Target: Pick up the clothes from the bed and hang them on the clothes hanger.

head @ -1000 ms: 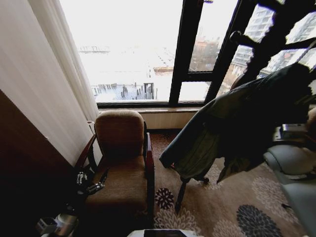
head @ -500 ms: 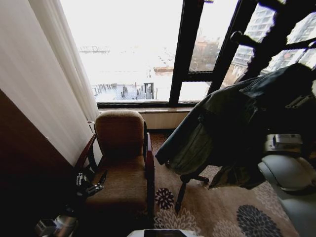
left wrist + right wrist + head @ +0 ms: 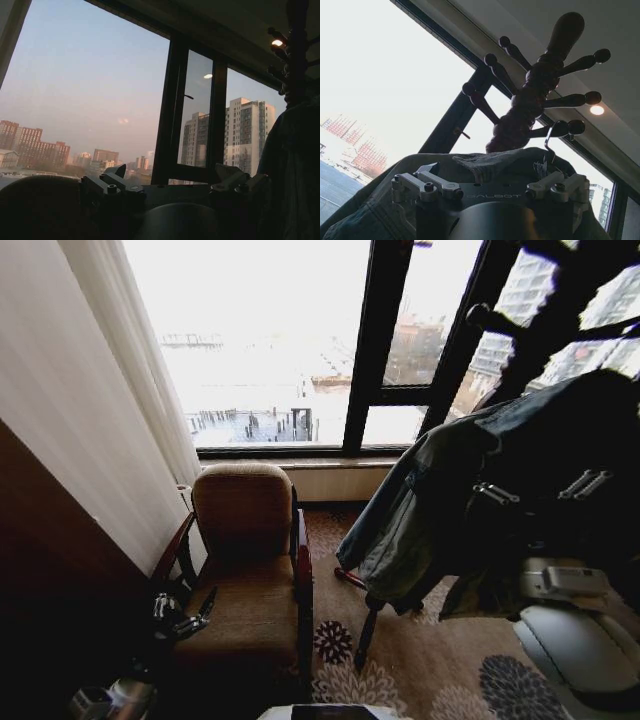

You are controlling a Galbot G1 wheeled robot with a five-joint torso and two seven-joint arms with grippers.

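Denim, soft, floppy and a bit heavy, the jacket (image 3: 470, 510) hangs by the coat stand (image 3: 530, 100), the right claw (image 3: 535, 490) spread against its collar, best held there.

One denim jacket (image 3: 470, 500) hangs at the right of the head view. One coat stand (image 3: 530, 100) rises behind it in the right wrist view, with seven knobbed pegs counted there. One thin hanger hook (image 3: 549, 137) sits on a peg. One armchair (image 3: 245, 570) stands at lower left. Two robot hands show: the left hand (image 3: 180, 618) and the right hand (image 3: 545, 488).
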